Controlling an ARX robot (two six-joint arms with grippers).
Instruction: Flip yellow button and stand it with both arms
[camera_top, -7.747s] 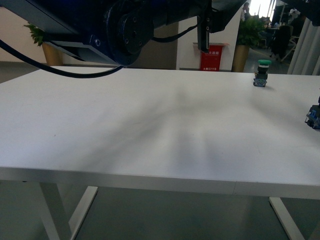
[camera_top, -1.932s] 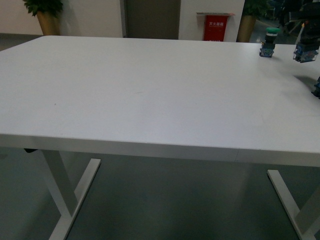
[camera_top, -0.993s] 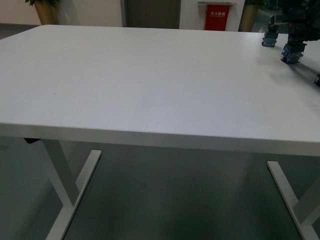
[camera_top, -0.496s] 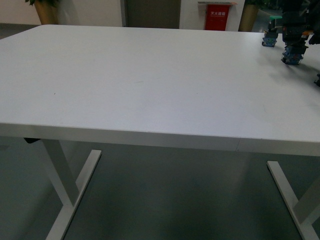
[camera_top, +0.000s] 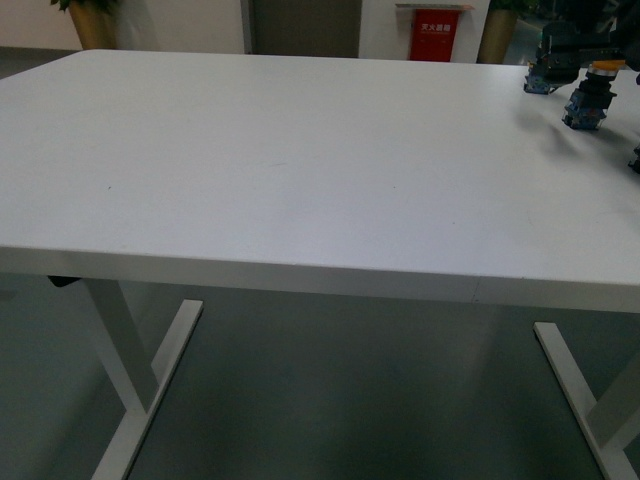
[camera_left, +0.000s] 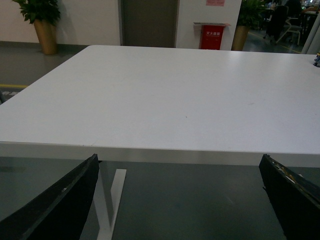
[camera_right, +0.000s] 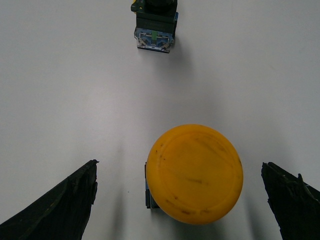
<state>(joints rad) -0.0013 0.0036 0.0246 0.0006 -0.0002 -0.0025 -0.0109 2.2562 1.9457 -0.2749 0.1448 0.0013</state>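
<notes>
The yellow button (camera_top: 588, 98) stands upright on its blue-grey block at the far right of the white table (camera_top: 300, 160), yellow cap up. In the right wrist view its round cap (camera_right: 194, 172) faces the camera between the black fingers (camera_right: 60, 210). My right gripper (camera_right: 179, 167) is open above it, jaws wide apart and not touching it. In the front view it is a dark shape (camera_top: 572, 40) just above the button. My left gripper (camera_left: 178, 160) is open and empty, low in front of the table's near edge (camera_left: 160, 152).
A green-capped switch (camera_top: 538, 80) stands just behind the yellow button, and shows in the right wrist view (camera_right: 156, 25). Another switch (camera_top: 635, 160) sits at the right frame edge. A red box (camera_top: 440, 20) and potted plants stand beyond the table.
My right gripper set the yellow button down on the table, opened and rose off it. The yellow cap now shows uncovered. The button stays standing.
</notes>
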